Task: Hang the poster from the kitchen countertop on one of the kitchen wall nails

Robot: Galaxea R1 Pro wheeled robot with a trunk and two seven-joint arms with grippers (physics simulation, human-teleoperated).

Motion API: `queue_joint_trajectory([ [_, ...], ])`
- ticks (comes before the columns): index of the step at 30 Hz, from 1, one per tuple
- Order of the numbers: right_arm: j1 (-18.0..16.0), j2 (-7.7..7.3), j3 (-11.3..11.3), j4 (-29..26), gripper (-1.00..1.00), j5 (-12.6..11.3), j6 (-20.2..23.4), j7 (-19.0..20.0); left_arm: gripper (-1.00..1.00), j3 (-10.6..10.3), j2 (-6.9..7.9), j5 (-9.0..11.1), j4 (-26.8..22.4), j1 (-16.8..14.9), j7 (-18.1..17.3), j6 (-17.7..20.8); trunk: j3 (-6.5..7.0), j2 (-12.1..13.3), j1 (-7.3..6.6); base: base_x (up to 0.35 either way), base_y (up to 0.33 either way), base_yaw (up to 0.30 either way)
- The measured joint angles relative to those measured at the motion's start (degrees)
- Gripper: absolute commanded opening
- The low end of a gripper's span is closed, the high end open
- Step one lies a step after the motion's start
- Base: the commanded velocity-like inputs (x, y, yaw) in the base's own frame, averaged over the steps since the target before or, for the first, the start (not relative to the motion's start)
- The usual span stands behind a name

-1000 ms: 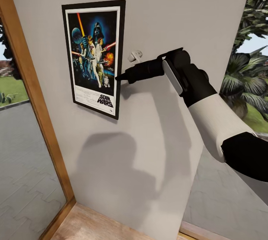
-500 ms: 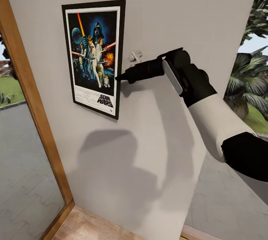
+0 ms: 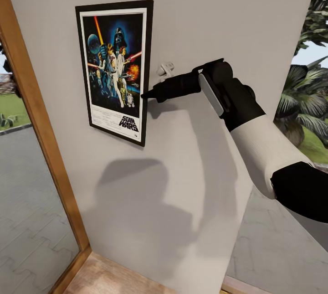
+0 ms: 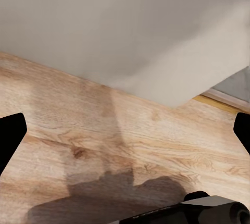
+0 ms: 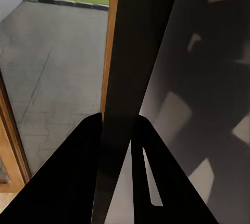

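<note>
Poster (image 3: 115, 69) flat against wall (image 3: 205, 16); right end effector (image 3: 146, 95) pinched closed on its right edge. Left end effector (image 4: 125, 130) spread wide, holding nothing.

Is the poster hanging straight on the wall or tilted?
Roughly upright and flat against the wall: the poster keeps its long sides near vertical. The right tool is shut on its right edge, so whether a nail carries it is unclear.

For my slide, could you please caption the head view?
Right claw pinching the right edge of the framed poster against the wall, beside a white wall nail.
</note>
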Motion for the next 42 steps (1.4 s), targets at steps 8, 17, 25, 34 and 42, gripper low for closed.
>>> queue_joint_trajectory([
  [8, 0.05, 0.0, 0.0, 0.0, -1.0, 0.01, -0.07, -0.01, 1.0, 0.0, 0.0, 0.0, -0.01, 0.0, 0.0, 0.0, 0.0, 0.0, 0.0, 0.0, 0.0, 0.0],
  [17, 0.08, 0.0, 0.0, 0.1, -1.0, -0.04, -0.24, -0.02, 1.0, 0.0, 0.0, 0.0, -0.01, 0.0, 0.0, 0.0, 0.0, 0.0, 0.0, 0.0, 0.0, 0.0],
  [25, 0.12, 0.04, 0.08, 0.17, -1.0, -0.26, -0.46, -0.03, 1.0, 0.0, 0.0, 0.0, -0.02, 0.0, 0.0, 0.0, 0.0, 0.0, 0.0, 0.0, 0.0, 0.0],
  [34, 1.3, 0.08, 0.09, 0.14, -1.0, -0.16, -0.54, -0.1, 1.0, 0.0, 0.0, 0.0, -0.02, 0.0, 0.0, 0.0, 0.0, 0.0, 0.0, 0.0, 0.0, 0.0],
  [42, 1.69, 0.09, 0.09, 0.1, -1.0, -0.1, -0.6, -0.11, 1.0, 0.0, 0.0, 0.0, -0.02, 0.0, 0.0, 0.0, 0.0, 0.0, 0.0, 0.0, 0.0, 0.0],
])
